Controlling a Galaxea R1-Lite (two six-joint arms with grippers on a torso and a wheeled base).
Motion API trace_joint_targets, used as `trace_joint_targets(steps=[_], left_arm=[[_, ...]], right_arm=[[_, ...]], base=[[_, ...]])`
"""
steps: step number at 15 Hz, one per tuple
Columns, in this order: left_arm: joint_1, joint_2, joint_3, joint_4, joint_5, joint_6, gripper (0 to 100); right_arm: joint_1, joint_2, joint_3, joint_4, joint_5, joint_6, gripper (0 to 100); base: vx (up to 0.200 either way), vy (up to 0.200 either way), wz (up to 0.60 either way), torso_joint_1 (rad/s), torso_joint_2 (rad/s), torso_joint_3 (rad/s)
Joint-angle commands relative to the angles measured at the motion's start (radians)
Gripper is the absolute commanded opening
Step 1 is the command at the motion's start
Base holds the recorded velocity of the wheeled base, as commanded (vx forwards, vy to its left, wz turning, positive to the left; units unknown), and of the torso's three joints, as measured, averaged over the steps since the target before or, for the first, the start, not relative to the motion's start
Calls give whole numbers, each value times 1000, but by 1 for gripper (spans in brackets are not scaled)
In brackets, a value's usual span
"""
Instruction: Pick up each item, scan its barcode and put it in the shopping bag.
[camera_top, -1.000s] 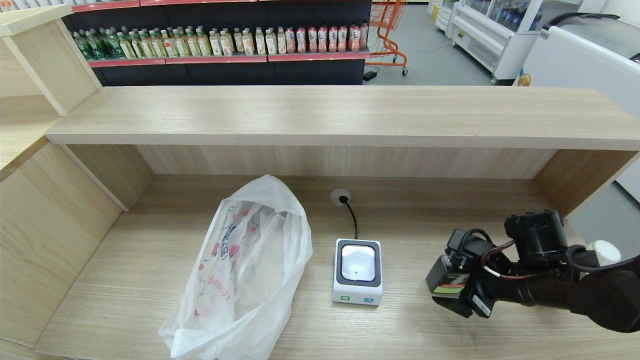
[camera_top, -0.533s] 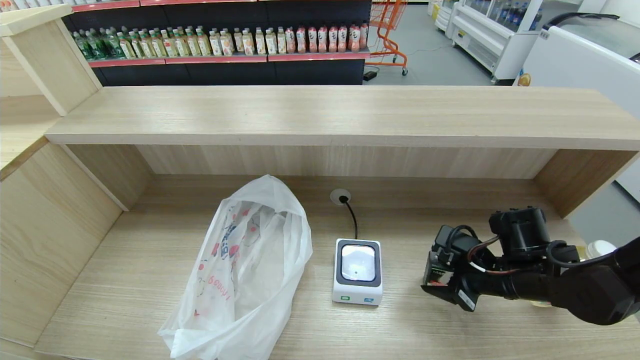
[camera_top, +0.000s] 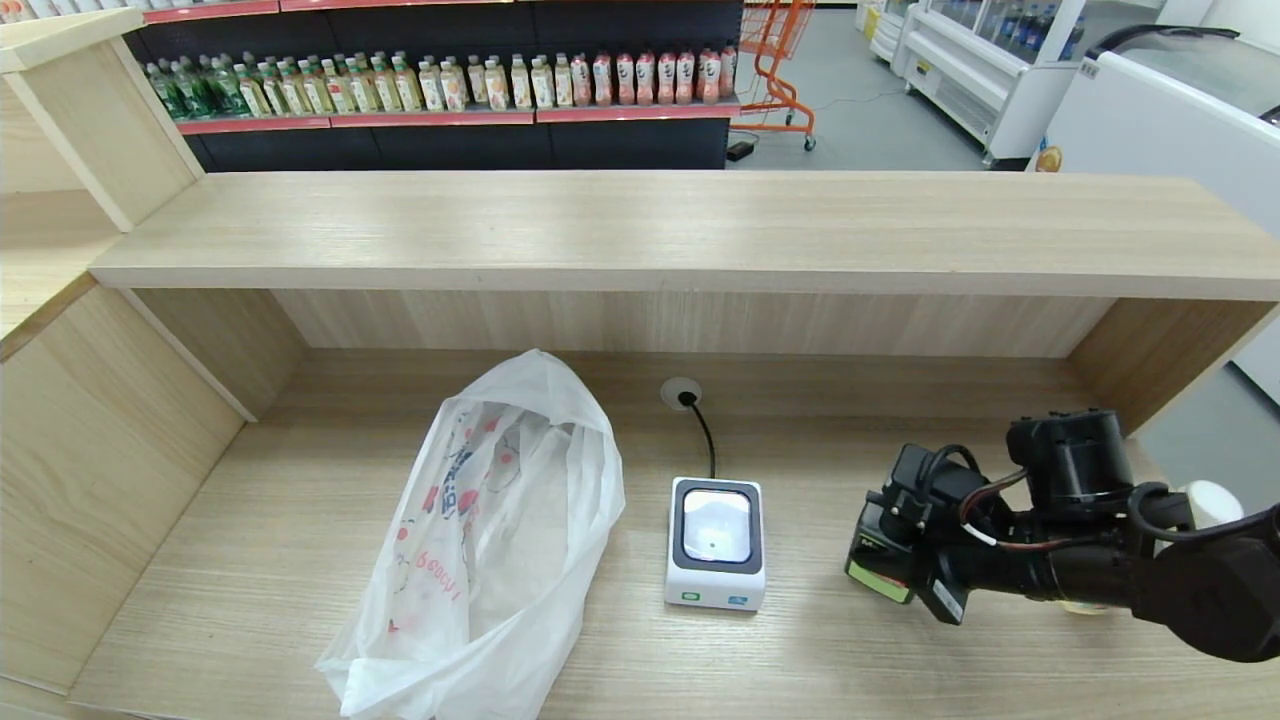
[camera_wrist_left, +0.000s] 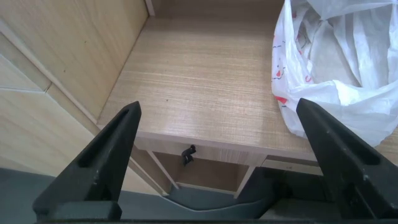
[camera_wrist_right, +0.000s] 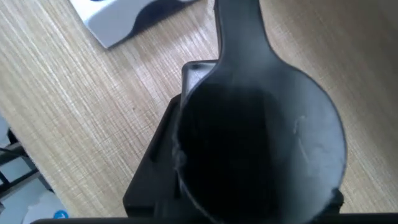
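Note:
My right gripper (camera_top: 888, 558) is shut on a small dark box (camera_top: 878, 580) with a green and red label. It holds the box just above the counter, a short way right of the white barcode scanner (camera_top: 715, 542). A corner of the scanner (camera_wrist_right: 121, 22) appears beyond the gripper in the right wrist view. The white plastic shopping bag (camera_top: 490, 540) lies open on the counter left of the scanner. My left gripper (camera_wrist_left: 217, 162) hangs open above counter height, near the bag (camera_wrist_left: 329, 62), with nothing between its fingers.
The scanner's black cable (camera_top: 703, 430) runs back to a grommet in the counter. A raised wooden shelf (camera_top: 680, 230) spans the back, with side walls left and right. A white-capped item (camera_top: 1210, 500) stands behind my right arm. Bare counter (camera_top: 250, 540) lies left of the bag.
My right gripper moved the box a little left toward the scanner, then drifted slightly back right while turning it. The bag and scanner have not moved.

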Motion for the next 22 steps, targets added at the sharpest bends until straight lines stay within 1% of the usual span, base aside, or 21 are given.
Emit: trace_joint_targets(steps=[1,2,3,4,5,8,9,10,12,13,14,15,16,17,18,19,20,21,22], left_arm=[[0,0,0,0,0,0,100],[1,0,0,0,0,0,100],[0,0,0,0,0,0,100],[0,0,0,0,0,0,100],[0,0,0,0,0,0,100],[0,0,0,0,0,0,100],[0,0,0,0,0,0,100],[0,1,0,0,0,0,100],[0,0,0,0,0,0,100],[0,0,0,0,0,0,100],[0,0,0,0,0,0,100],[0,0,0,0,0,0,100],[0,0,0,0,0,0,100],[0,0,0,0,0,0,100],[0,0,0,0,0,0,100],[0,0,0,0,0,0,100],[0,0,0,0,0,0,100],[0,0,0,0,0,0,100],[0,0,0,0,0,0,100]], right_arm=[[-28,-63,25,-6,29,2,0],[-95,-155,52,-6,123,2,0],[-126,-191,65,-6,161,0,0],[-143,-202,66,-6,176,-3,0],[-180,-218,69,-24,190,-11,0],[-204,-243,81,-164,210,-23,0],[-204,-258,89,-205,245,-61,0],[-204,-286,94,-227,317,-126,0],[-209,-327,104,-228,540,-345,0],[-214,-332,109,-228,595,-413,0],[-212,-332,111,-221,689,-606,0],[-198,-326,112,-185,719,-804,0],[-166,-323,114,-112,722,-946,0],[-134,-326,117,-15,716,-1060,0],[-108,-326,111,89,704,-1158,0],[-86,-324,111,144,678,-1253,0],[-82,-324,111,155,670,-1305,0],[-63,-323,103,155,669,-1491,0],[-46,-321,84,152,669,-1598,0]], base=[[0,0,0,0,0,0],[0,0,0,0,0,0],[0,0,0,0,0,0],[0,0,0,0,0,0],[0,0,0,0,0,0],[0,0,0,0,0,0],[0,0,0,0,0,0],[0,0,0,0,0,0],[0,0,0,0,0,0],[0,0,0,0,0,0],[0,0,0,0,0,0],[0,0,0,0,0,0],[0,0,0,0,0,0],[0,0,0,0,0,0],[0,0,0,0,0,0],[0,0,0,0,0,0],[0,0,0,0,0,0],[0,0,0,0,0,0],[0,0,0,0,0,0]])
